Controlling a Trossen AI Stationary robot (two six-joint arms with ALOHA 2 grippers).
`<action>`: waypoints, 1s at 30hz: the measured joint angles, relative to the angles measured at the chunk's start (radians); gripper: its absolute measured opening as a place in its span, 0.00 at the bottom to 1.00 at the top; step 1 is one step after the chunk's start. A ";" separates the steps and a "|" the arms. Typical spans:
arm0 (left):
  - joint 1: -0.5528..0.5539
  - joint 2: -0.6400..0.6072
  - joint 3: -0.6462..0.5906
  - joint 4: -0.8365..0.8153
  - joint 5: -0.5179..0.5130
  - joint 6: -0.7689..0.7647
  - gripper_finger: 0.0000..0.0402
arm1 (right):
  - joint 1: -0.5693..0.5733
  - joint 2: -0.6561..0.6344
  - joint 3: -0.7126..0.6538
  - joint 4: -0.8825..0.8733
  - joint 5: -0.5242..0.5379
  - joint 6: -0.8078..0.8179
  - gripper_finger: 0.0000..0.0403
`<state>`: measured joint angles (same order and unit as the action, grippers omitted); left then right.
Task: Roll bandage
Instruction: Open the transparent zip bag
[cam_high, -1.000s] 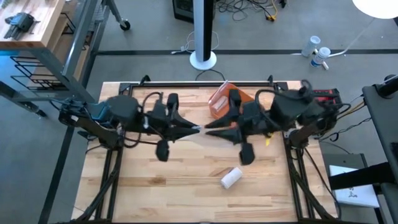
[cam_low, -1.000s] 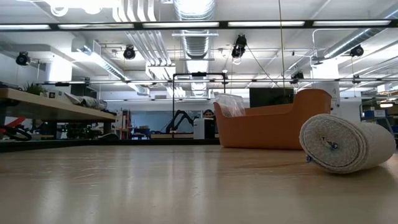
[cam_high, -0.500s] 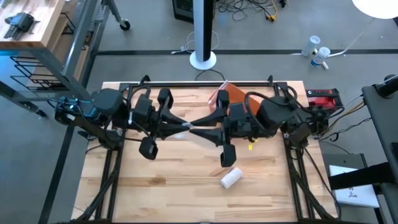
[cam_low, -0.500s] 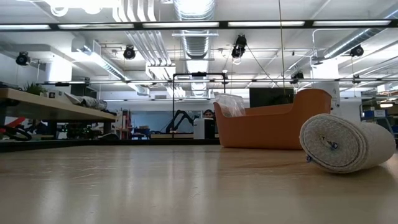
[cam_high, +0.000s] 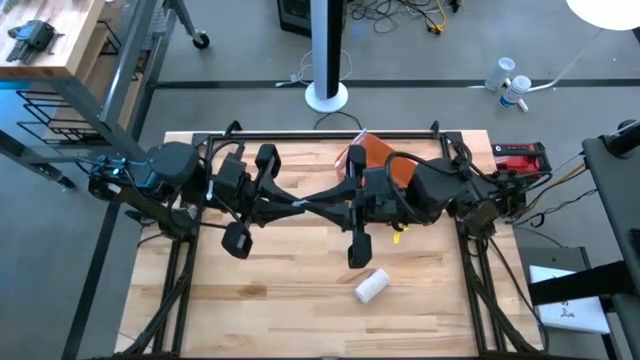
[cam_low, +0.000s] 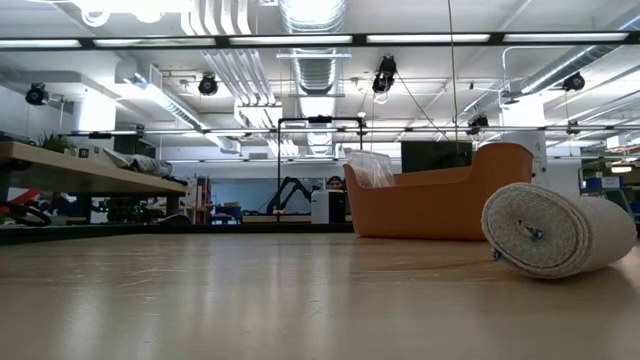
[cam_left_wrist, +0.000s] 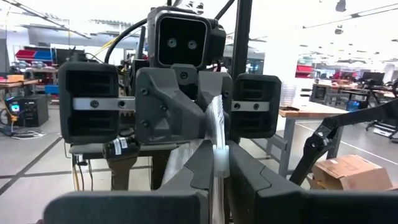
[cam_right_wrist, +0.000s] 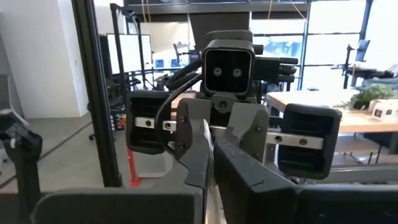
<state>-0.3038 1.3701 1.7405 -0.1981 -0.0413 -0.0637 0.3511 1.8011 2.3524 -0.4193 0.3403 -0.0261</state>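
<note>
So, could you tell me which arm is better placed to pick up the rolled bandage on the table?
Probably right: the rolled bandage lies right of centre, nearer the right gripper; the left gripper is shut on a white strip.

both arms reach inward above mid-table; left gripper (cam_high: 297, 207) and right gripper (cam_high: 318, 208) meet tip to tip, fingers pinched closed.

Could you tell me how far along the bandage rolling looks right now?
Done: one rolled bandage lies on the table. In hand: the left tool and right tool meet above the middle, both shut on a pale strip between them. Left: that strip shows no roll yet.
</note>
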 joint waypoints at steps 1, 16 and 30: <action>0.000 0.000 0.000 0.001 0.004 0.001 0.03 | 0.000 0.000 0.000 0.003 0.000 -0.015 0.08; -0.001 0.000 0.000 -0.014 0.001 0.003 0.04 | -0.002 0.010 -0.003 0.009 -0.005 -0.087 0.01; 0.000 -0.001 0.002 -0.138 -0.010 0.021 0.05 | 0.018 0.026 -0.005 0.027 0.052 -0.245 0.00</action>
<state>-0.3042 1.3688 1.7420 -0.3363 -0.0513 -0.0426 0.3689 1.8267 2.3470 -0.3923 0.3918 -0.2708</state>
